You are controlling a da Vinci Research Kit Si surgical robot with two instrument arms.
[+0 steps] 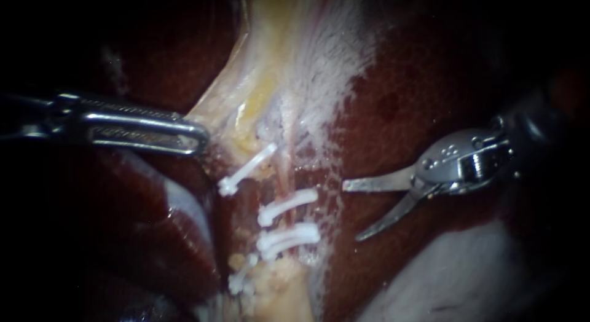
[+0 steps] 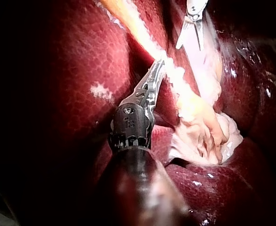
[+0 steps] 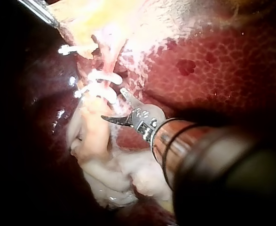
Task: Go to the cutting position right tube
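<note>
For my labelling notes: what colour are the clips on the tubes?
The clips are white; clearest in the endoscope view.

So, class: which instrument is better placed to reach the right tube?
Right: the right instrument, jaws open, faces the clipped right tube; the left instrument is shut on pale tissue.

Light pools on the glistening dark-red liver [image 1: 418, 82] mid-scene, while the surroundings fade into black shadow.

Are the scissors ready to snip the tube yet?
Almost. Done: white clips already sit on the tube. In hand: my right instrument holds its jaws open beside that tube, not touching it. To do: sliding the jaws around the tube between its clips.
</note>
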